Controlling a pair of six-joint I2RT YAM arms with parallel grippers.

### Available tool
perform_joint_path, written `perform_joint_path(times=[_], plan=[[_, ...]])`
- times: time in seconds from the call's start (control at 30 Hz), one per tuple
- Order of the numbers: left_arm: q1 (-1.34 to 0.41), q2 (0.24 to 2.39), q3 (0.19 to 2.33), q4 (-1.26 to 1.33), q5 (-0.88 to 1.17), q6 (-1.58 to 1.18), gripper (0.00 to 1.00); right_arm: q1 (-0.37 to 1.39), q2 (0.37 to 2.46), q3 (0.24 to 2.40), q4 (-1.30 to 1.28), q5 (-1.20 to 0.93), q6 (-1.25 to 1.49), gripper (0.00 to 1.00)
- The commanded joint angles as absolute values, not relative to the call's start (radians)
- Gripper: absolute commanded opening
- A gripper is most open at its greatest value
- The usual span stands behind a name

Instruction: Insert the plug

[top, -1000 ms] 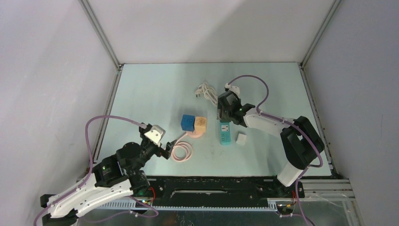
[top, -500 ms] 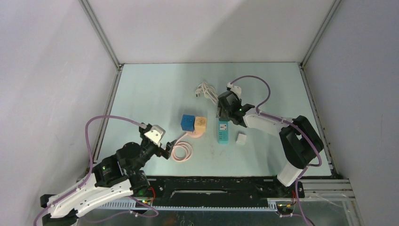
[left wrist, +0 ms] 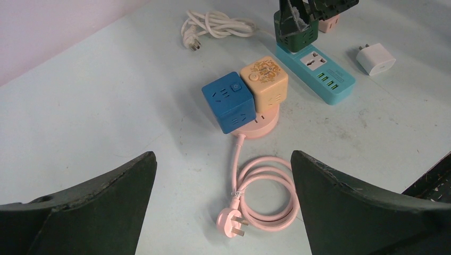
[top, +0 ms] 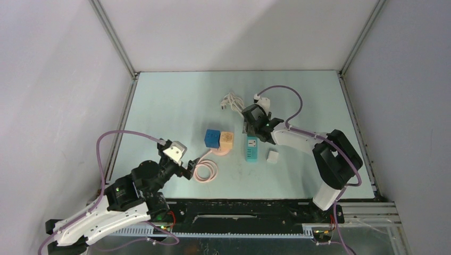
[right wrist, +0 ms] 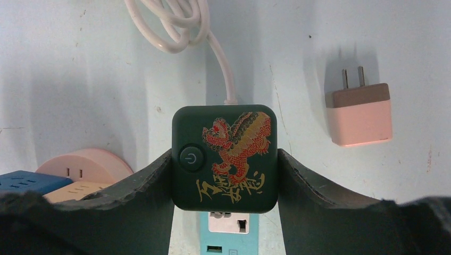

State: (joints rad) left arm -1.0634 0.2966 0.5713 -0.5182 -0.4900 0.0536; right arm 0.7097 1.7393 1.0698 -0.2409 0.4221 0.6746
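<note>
My right gripper [right wrist: 224, 178] is shut on a dark green cube plug [right wrist: 224, 154] with a red and gold dragon on top. The cube sits over the far end of the teal power strip [right wrist: 226, 241], and one white socket shows just below it. Its pins are hidden under its body. In the top view the right gripper [top: 255, 121] is at the strip's far end [top: 251, 151]. My left gripper [left wrist: 222, 159] stands wide open above the coiled pink cable [left wrist: 266, 191] and holds nothing.
A blue cube [top: 213, 138] and a tan cube [top: 227, 139] sit on a round pink base [top: 223, 151]. A white charger [top: 273, 156] lies right of the strip. A white cable [top: 232, 102] and a pink adapter [right wrist: 359, 114] lie beyond it.
My right gripper is still in about the same place with the green cube, and the teal strip has slid a little left. The left arm has not moved.
</note>
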Motion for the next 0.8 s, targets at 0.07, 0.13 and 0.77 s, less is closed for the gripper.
perform_joint_path(times=[0.07,0.13,0.77], plan=[[-1.052,0.305,0.557,-0.489,-0.479,0.070,1.00,0.732,1.894,0.986,-0.493,0.340,0.734,0.00],[-1.052,0.307,0.557,-0.489,-0.477,0.072,1.00,0.741,1.899,0.986,-0.500,0.349,0.739,0.00],[-1.051,0.305,0.558,-0.487,-0.480,0.070,1.00,0.748,1.884,0.878,-0.375,0.241,0.767,0.00]])
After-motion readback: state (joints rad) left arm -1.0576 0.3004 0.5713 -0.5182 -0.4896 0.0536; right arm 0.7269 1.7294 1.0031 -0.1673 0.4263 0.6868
